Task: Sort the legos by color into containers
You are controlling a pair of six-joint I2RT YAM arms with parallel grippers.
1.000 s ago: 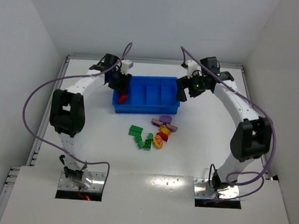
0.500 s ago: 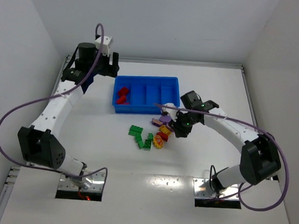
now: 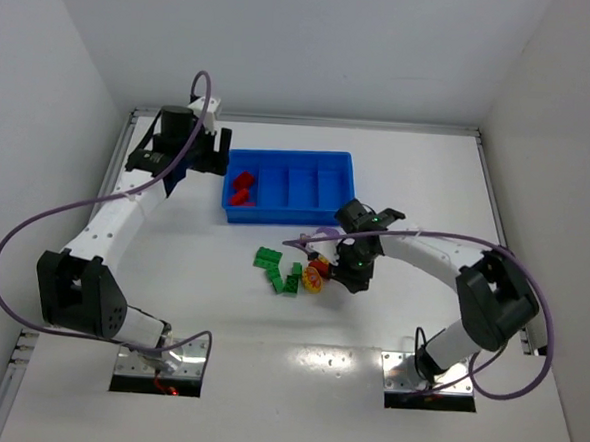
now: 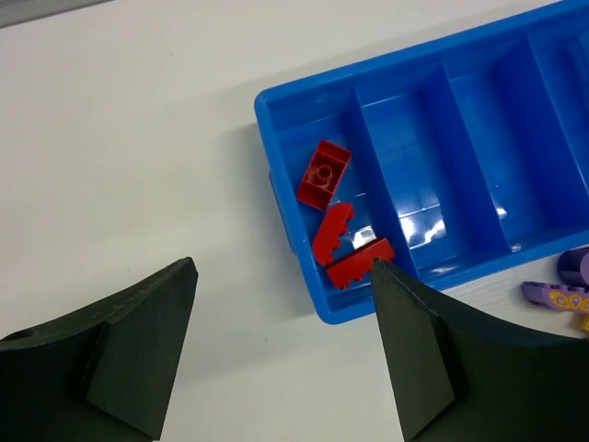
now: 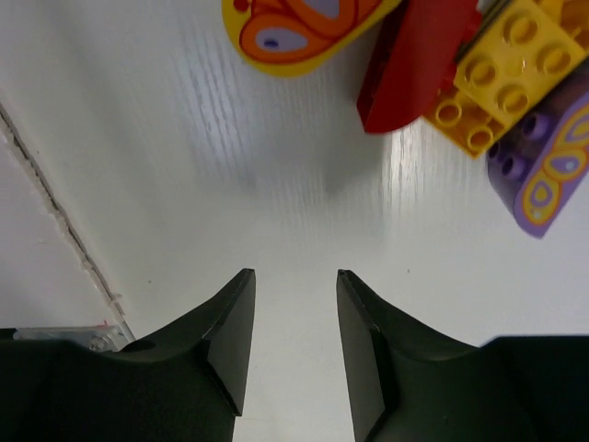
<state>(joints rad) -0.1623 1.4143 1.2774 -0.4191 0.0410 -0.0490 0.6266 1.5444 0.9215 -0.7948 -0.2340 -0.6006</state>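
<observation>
Two grippers show from above: the left gripper (image 3: 215, 156) beside the blue tray's (image 3: 287, 219) left end, and the right gripper (image 3: 355, 277) low beside loose legos (image 3: 269, 258) on the table (image 3: 173, 244). Left wrist view: its fingers (image 4: 138, 322) spread wide and empty above three red bricks (image 4: 333, 233) in the end compartment. Right wrist view: its fingers (image 5: 225, 331) stand narrowly apart, holding nothing, near a red brick (image 5: 414, 55) and a yellow brick (image 5: 511, 55).

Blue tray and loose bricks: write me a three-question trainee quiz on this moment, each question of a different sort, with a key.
1. Multiple choice: which colour of brick already lies in the blue tray? A green, B red, C yellow.
2. True or false: the left gripper is closed on a brick.
3. Fill the gap: the green bricks lie on the ____, outside the tray.
Key: 1 B; 2 false; 3 table.
</observation>
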